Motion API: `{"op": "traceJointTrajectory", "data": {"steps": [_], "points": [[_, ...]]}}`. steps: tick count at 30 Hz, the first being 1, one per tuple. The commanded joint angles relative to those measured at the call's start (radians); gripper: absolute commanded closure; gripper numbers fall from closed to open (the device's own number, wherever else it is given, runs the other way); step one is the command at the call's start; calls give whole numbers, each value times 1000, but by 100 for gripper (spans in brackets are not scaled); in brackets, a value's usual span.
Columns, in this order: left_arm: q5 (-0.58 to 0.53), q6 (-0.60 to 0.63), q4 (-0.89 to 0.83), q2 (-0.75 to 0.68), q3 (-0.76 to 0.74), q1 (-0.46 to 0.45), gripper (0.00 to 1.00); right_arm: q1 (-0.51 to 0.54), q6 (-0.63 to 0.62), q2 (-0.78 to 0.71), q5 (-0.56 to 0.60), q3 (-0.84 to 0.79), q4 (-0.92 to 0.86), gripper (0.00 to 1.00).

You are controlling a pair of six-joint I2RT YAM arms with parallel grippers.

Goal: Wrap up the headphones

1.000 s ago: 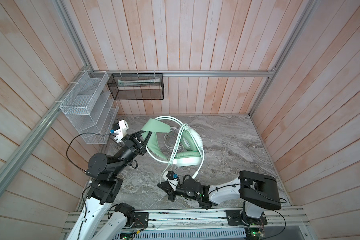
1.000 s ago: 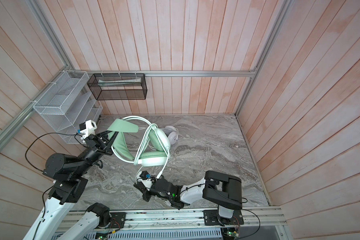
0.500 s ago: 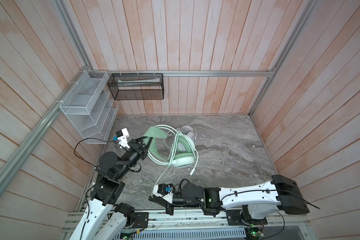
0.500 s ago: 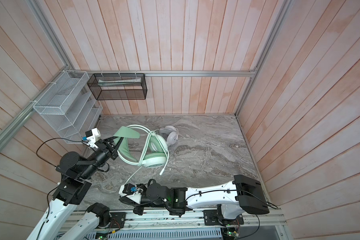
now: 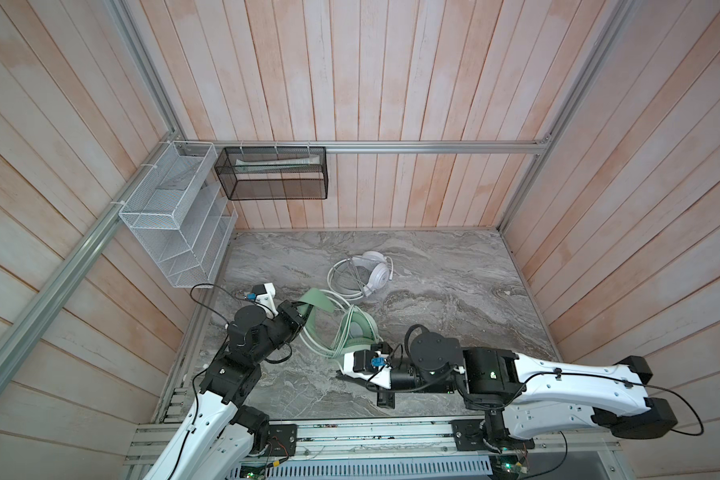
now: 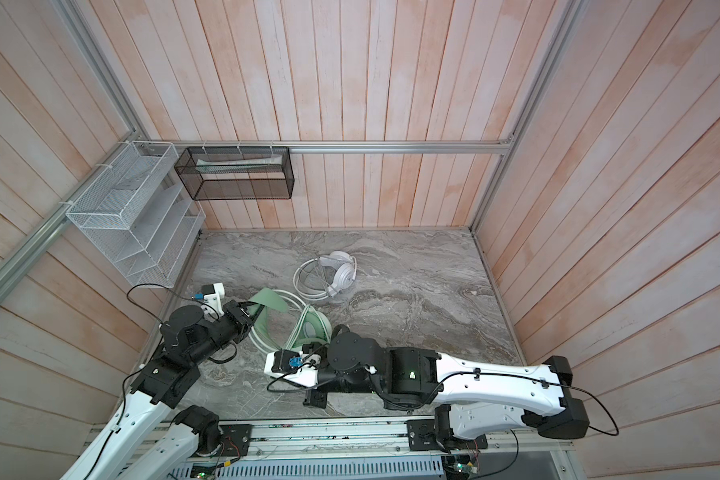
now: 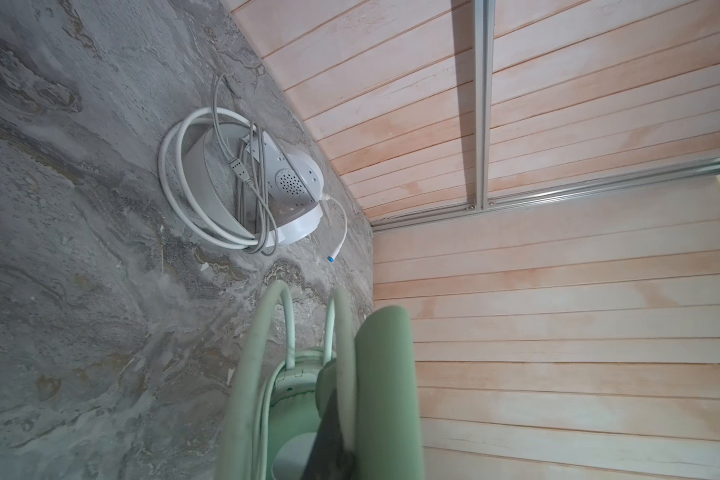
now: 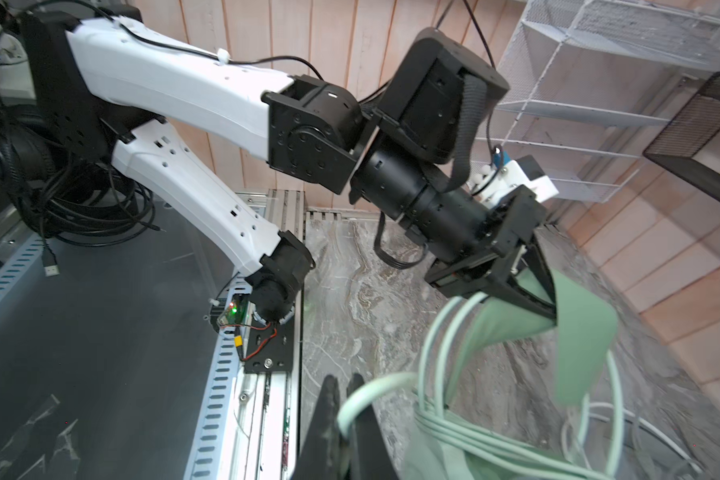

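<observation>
Green headphones [image 5: 358,332] came down, now just beside white headphones [image 5: 375,270], my side. Left pincer [image 5: 302,311] clamps headband [image 5: 317,301], right pincer [image 8: 344,385] pinches cable [image 8: 377,388]. I'd keep cable taut, lay next loop snug.

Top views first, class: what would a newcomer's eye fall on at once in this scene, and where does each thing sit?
The mint green headset, near the front of the marble tabletop, is gripped by both arms: the left gripper clamps its headband and the right gripper pinches its cable. Behind it, the white headset lies alone, already wrapped.
</observation>
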Motion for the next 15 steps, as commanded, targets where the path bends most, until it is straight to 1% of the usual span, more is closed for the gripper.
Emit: {"op": "traceJointTrajectory", "data": {"steps": [1, 4, 6, 9, 11, 13, 14, 15], "points": [[55, 142, -7, 13, 70, 2, 100, -64, -55, -23, 17, 58, -150, 100], [95, 260, -97, 44, 130, 3, 100, -88, -87, -31, 153, 86, -210, 100], [91, 329, -163, 56, 163, 3, 100, -92, -112, -36, 286, 94, -223, 100], [100, 377, -202, 43, 178, 3, 100, -112, -158, -47, 398, 71, -209, 100], [109, 389, -206, 31, 184, 3, 100, -141, -192, -52, 461, 29, -160, 100], [132, 392, -194, 21, 182, 4, 100, -203, -233, -50, 508, -32, -76, 100], [148, 387, -189, 20, 186, 6, 100, -246, -243, -42, 515, -54, -40, 100], [171, 377, -179, 20, 189, 7, 100, -287, -242, -35, 495, -69, -16, 100]]}}
